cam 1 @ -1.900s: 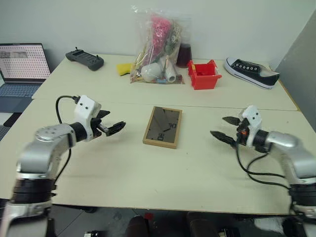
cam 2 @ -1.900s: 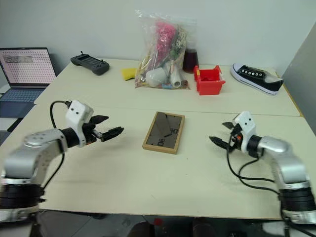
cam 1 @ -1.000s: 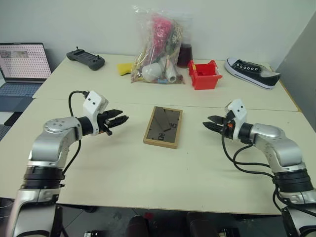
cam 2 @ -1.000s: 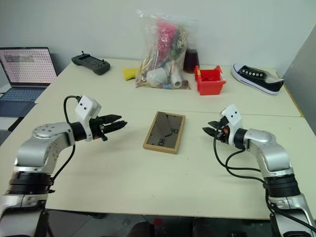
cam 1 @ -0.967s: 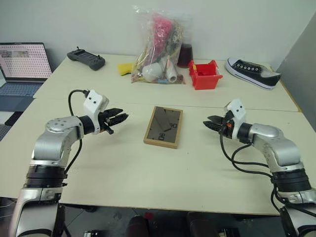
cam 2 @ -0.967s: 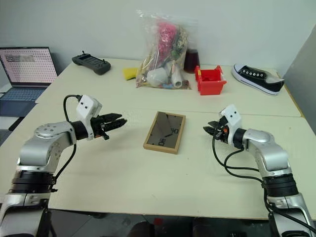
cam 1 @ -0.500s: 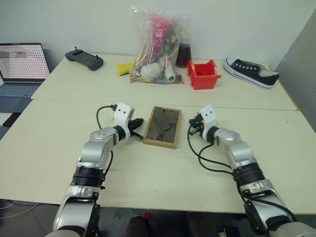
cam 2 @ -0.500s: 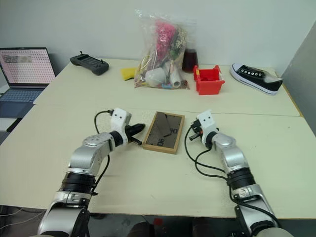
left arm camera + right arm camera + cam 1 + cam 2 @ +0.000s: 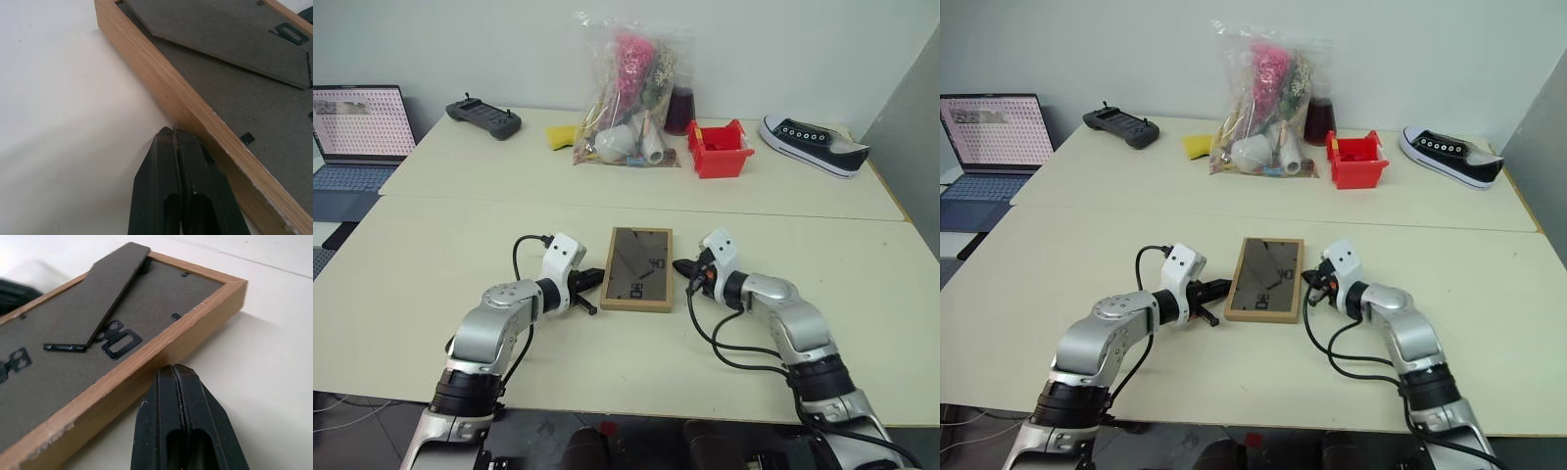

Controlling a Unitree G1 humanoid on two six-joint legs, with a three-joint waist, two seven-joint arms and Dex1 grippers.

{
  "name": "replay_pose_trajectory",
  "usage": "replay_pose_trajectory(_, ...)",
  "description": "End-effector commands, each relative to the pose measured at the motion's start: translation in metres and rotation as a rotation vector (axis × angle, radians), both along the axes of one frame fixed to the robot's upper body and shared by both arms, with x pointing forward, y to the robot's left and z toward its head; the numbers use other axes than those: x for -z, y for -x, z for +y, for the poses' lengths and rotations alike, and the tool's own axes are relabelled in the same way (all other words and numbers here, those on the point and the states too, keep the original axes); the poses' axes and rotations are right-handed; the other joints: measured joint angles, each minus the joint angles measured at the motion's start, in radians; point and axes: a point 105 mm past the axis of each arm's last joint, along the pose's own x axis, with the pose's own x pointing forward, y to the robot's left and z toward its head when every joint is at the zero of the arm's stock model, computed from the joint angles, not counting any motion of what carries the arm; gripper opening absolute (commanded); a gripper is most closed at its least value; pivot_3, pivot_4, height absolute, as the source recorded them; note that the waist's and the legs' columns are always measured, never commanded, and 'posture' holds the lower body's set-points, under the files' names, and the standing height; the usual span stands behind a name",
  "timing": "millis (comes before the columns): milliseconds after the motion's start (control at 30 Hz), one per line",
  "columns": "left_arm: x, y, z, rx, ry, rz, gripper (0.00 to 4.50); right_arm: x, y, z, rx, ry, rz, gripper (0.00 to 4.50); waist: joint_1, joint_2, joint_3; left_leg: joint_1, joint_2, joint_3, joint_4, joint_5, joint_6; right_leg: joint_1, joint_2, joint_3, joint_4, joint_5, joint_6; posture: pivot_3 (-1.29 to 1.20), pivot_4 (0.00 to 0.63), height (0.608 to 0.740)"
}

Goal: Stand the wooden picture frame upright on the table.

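- The wooden picture frame is lying flat on the table, dark back facing up, just on the near side of the seam and roughly midway between the two arms.
- Its long axis is running away from the robot, so the two long wooden sides are facing outward, one toward each gripper.
- The left gripper is sitting with its fingers pressed together, tip at the frame's left long side; in the left wrist view the tip looks to be touching the wood low down, near the tabletop.
- The right gripper is likewise closed on nothing, its tip pointing at the right long side and seeming just short of contact.
- Both arms are about equally near, so the coming move is likely turning on squeezing or levering the frame from both sides at once.
- The easel stand is lifting slightly off the back.
- The picture side is facing down and hidden, and whether either tip is reaching under the edge is hard to make out.
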Motion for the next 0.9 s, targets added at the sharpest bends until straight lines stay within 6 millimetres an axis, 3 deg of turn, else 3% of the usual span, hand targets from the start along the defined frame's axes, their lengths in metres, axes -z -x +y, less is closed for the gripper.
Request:
replay_pose_trajectory(33, -0.024, 0.03, -0.021, 0.17, 0.055, -0.025, 0.01, -0.012, 0.026, 0.023, -0.162, -0.017, -0.024, 0.0, 0.0, 0.0, 0.0, 0.0, 0.0, 0.0, 0.0, 0.0, 0.0, 0.0, 0.0, 0.0, 0.0, 0.0, 0.0, 0.0, 0.15, 0.74)
replay_pose_trajectory(200, -0.025, 0.058, -0.005, 0.212, -0.001, 0.018, 0.01, 0.006, 0.014, -0.015, -0.051, 0.175, -0.058, 0.0, -0.003, 0.0, 0.0, 0.001, 0.0, 0.0, -0.001, 0.0, 0.0, 0.0, 0.0, 0.0, -0.001, 0.0, 0.0, 0.0, 0.15, 0.74)
replay_pose_trajectory(300, -0.03, 0.054, 0.011, 0.182, -0.035, -0.025, 0.01, 0.002, 0.002, -0.034, 0.025, 0.225, -0.102, 0.0, -0.002, 0.0, 0.0, 0.002, 0.0, 0.0, 0.0, 0.0, 0.0, 0.002, 0.0, 0.0, -0.001, 0.0, 0.0, 0.0, 0.15, 0.74)
replay_pose_trajectory(400, -0.038, 0.043, 0.022, 0.127, 0.008, -0.043, 0.01, -0.003, 0.0, -0.037, 0.031, 0.212, -0.115, 0.0, 0.002, 0.0, 0.0, 0.002, 0.0, 0.0, 0.0, 0.0, 0.0, 0.002, 0.0, 0.001, -0.001, 0.0, 0.0, 0.0, 0.15, 0.74)
replay_pose_trajectory(533, -0.05, 0.047, 0.029, 0.111, 0.198, 0.12, 0.73, -0.007, 0.004, -0.035, 0.017, 0.183, -0.111, 0.0, 0.0, -0.001, 0.0, 0.002, 0.0, 0.0, 0.0, 0.0, 0.0, 0.002, 0.0, 0.0, -0.001, 0.0, 0.0, 0.0, 0.15, 0.74)
replay_pose_trajectory(667, -0.064, 0.077, 0.016, 0.228, 0.483, 0.413, 1.58, -0.006, 0.006, -0.035, 0.013, 0.175, -0.105, 0.0, -0.002, -0.001, 0.0, 0.001, 0.0, 0.0, -0.001, 0.0, 0.001, 0.002, 0.0, 0.0, -0.002, 0.0, 0.0, 0.0, 0.15, 0.74)
replay_pose_trajectory(800, -0.049, 0.097, 0.017, 0.229, 0.545, 0.56, 2.35, -0.006, 0.009, -0.033, 0.002, 0.176, -0.106, 0.0, -0.006, -0.001, 0.0, 0.002, 0.0, -0.001, -0.001, 0.0, 0.001, 0.001, 0.0, -0.001, -0.002, 0.0, 0.0, 0.0, 0.15, 0.74)
replay_pose_trajectory(900, -0.032, 0.095, 0.019, 0.135, 0.591, 0.605, 2.91, -0.006, 0.012, -0.03, -0.007, 0.169, -0.104, 0.0, -0.009, -0.001, 0.0, 0.002, 0.001, -0.002, -0.001, 0.0, 0.0, 0.001, 0.0, -0.001, -0.001, 0.0, 0.0, 0.0, 0.15, 0.74)
